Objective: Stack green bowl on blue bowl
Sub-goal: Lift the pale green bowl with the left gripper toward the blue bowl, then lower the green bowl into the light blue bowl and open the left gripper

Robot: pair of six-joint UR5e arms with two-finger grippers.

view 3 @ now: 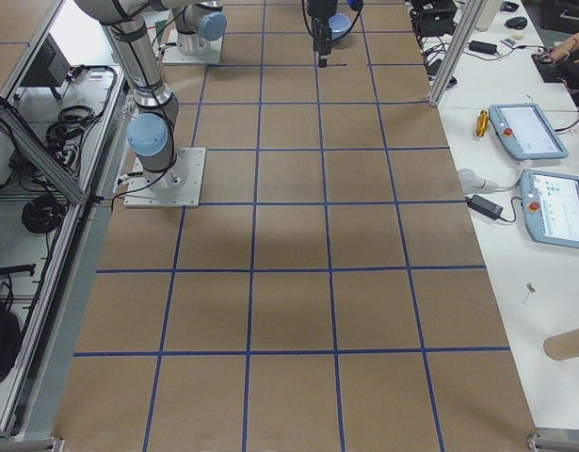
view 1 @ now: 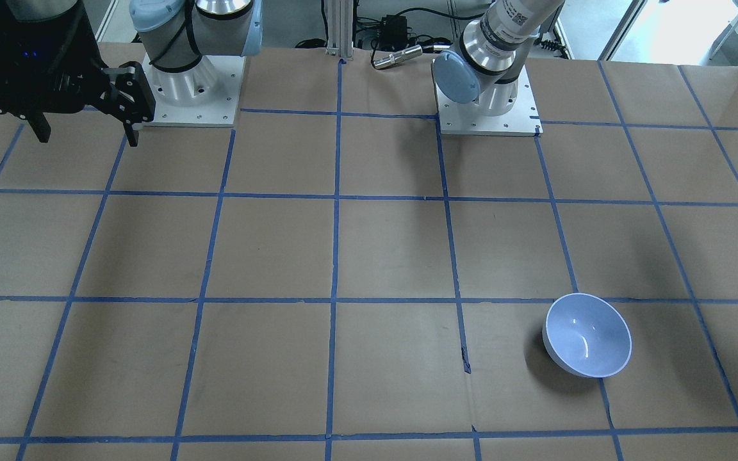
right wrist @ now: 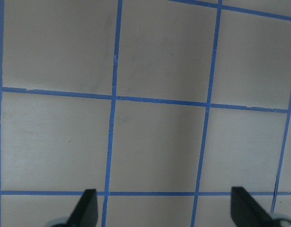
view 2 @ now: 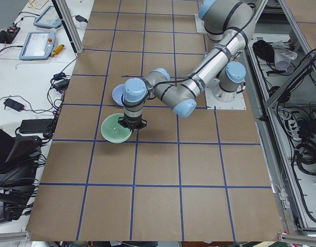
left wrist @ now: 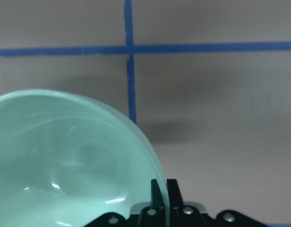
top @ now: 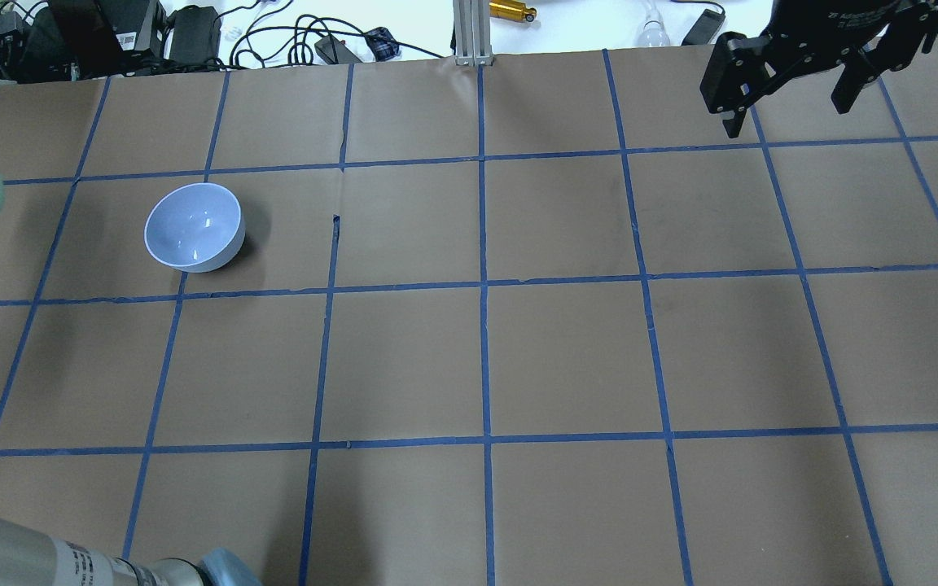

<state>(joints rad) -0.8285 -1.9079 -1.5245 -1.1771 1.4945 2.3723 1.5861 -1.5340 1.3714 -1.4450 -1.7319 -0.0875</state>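
Basically: brown-paper desk (top: 518, 350) with a blue tape grid fills every view.

Left arm (view 2: 199, 82): only the left side view shows all of it, stretched across the desk with the wrist pointing down. Overhead catches just a bit of it at the bottom left corner.

Right arm (view 3: 138, 56): cut off by the top of the frame in the right side view, and only its black end shows overhead; the front view also shows its base and lower joints.

Green bowl (view 2: 115, 128): hangs under the left wrist on the robot's left side of the desk. Its shadow falls apart from it, so it looks to be off the surface. Overhead and front views clip it at the frame edge, showing a sliver only. The left wrist camera sees about half the bowl, mouth up.

Blue bowl (top: 195, 226): upright on the desk near the green bowl, not touching it. The left side view hides most of it behind the left wrist; it's clear overhead and from the front.

Left jaws: pinched onto the green bowl's rim, one finger inside and one outside. The wrist view shows only the tips.

Right jaws: spread wide, gripping nothing, over bare desk on the robot's right. The wrist view shows only the finger ends, at the bottom edge.
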